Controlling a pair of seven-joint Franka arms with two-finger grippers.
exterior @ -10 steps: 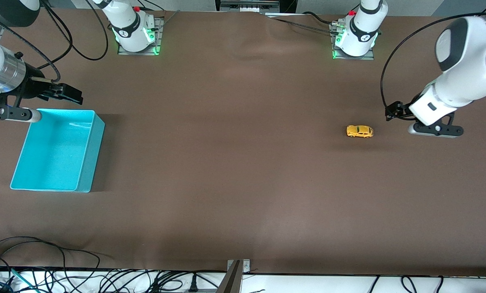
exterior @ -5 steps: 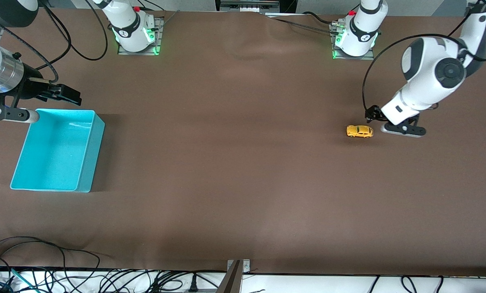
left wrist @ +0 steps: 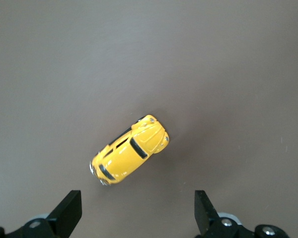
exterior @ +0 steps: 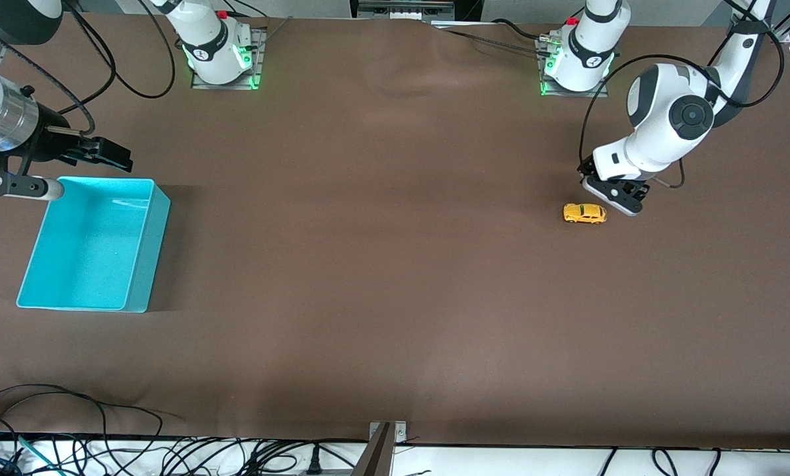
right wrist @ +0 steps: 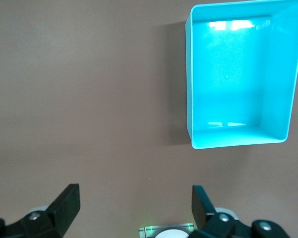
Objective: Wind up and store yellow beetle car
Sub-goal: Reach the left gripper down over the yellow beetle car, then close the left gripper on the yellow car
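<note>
Front view: I have the left gripper up over the surface, just at the two o'clock side of the yellow beetle car. The car sits on its wheels toward the left arm's end, well apart from the turquoise bin. The right gripper waits over the surface by the bin's twelve o'clock rim, spread wide and holding nothing.

Left wrist view: my fingers stand fully apart and empty, with the car lying skewed between them, nose toward two o'clock. I judge I should turn the wrist to square the pads to the car's flanks, centre over it, then descend. The glossy rounded shell looks slippery, so I would clamp low on the sides. The matte brown cloth should give the wheels traction for winding.

Right wrist view: the bin is smooth hard plastic, rectangular, open-topped and empty.
</note>
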